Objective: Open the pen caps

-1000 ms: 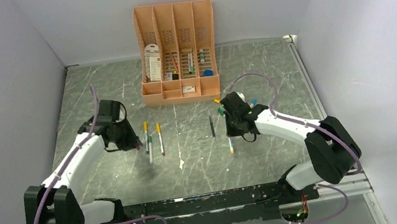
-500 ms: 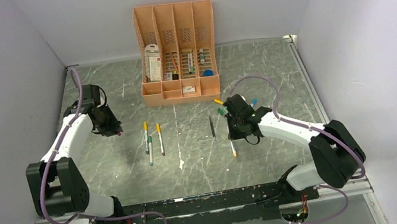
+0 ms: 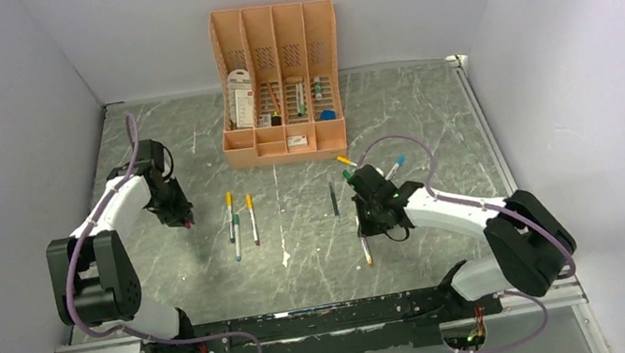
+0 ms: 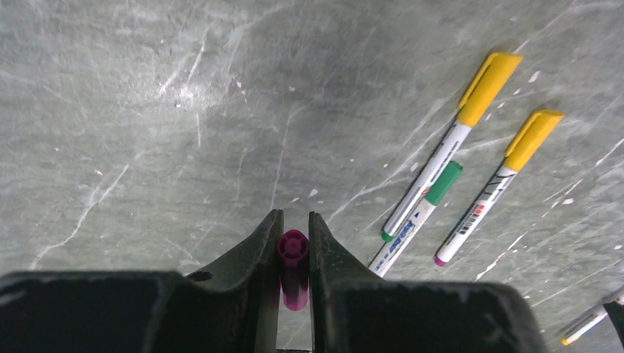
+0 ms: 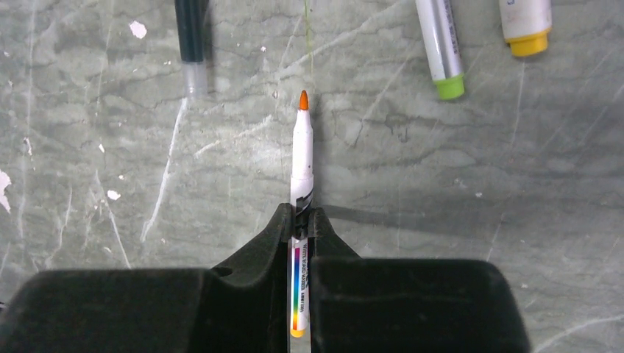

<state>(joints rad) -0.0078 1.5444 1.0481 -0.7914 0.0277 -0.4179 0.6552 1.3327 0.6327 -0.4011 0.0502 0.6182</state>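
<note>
My left gripper (image 4: 294,220) is shut on a purple pen cap (image 4: 293,257), held just above the table at the left (image 3: 187,221). To its right lie three pens: two with yellow caps (image 4: 489,77) (image 4: 533,136) and one with a green cap (image 4: 444,182); they show in the top view too (image 3: 240,218). My right gripper (image 5: 301,213) is shut on the white barrel of an uncapped pen (image 5: 302,147) with a bare orange tip. In the top view this pen (image 3: 365,249) sticks out from the right gripper (image 3: 367,223).
A black pen (image 5: 190,29) lies left of the right gripper, and two pen ends, light green (image 5: 441,44) and yellow (image 5: 526,26), lie beyond it. The peach-orange organiser (image 3: 280,82) stands at the back. A white scrap (image 3: 286,258) lies near the middle.
My left arm swung left, away from the three pens, carrying the purple cap. My right gripper shifted towards the near edge with the uncapped pen.
</note>
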